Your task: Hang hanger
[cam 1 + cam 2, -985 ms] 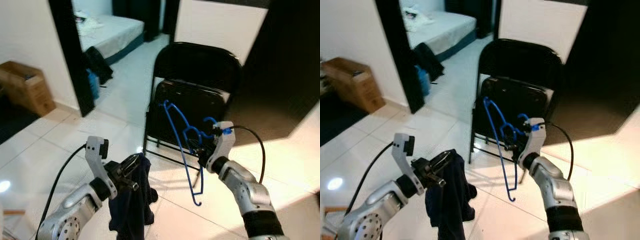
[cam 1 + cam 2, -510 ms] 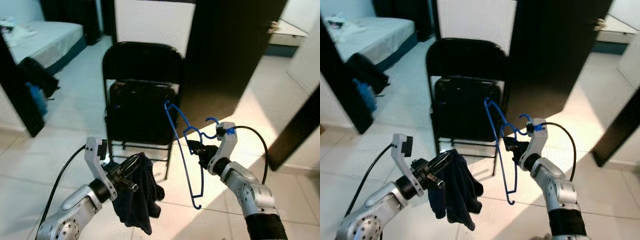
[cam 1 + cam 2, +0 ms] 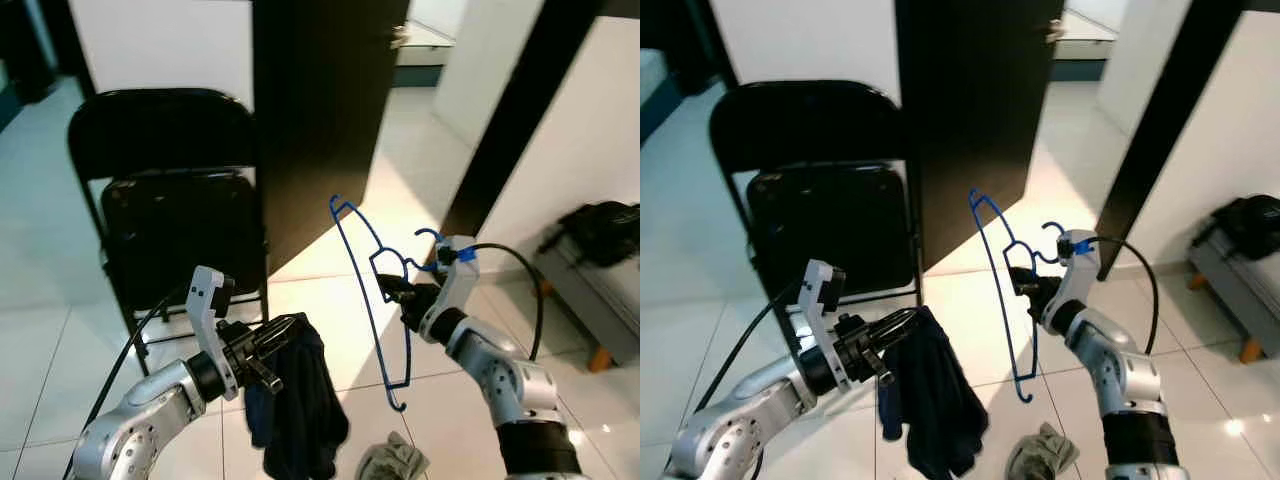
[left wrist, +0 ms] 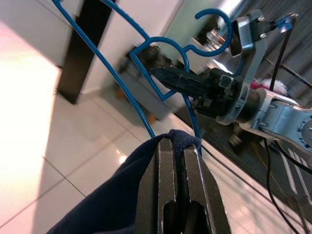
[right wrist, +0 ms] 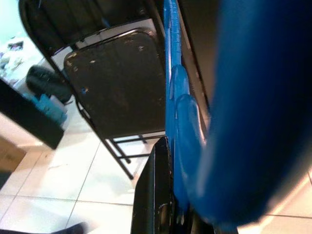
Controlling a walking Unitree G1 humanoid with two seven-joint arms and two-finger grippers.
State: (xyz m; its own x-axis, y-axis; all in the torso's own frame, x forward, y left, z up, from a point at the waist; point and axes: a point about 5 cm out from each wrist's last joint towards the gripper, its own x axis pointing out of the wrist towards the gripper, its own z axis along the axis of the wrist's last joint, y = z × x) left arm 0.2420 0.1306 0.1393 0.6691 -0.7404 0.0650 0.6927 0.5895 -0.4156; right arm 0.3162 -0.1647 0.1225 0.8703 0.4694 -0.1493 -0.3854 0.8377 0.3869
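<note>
The right gripper (image 3: 393, 291) pinches the blue hanger (image 3: 368, 300) upright in mid-air beside the door (image 3: 320, 110), the left gripper (image 3: 285, 340) clamps a dark garment (image 3: 297, 405); carrying stage, I'd say, needing a rail next.

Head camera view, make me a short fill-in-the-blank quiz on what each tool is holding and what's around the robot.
1. The right tool is shut on a wire hanger whose colour is ____.
2. The left tool pinches a dark navy ____, which hangs down from it.
3. The folding chair behind the left arm is coloured ____.
4. A crumpled grey rag lies on the tiled ____.

Missing words: blue; cloth; black; floor
</note>
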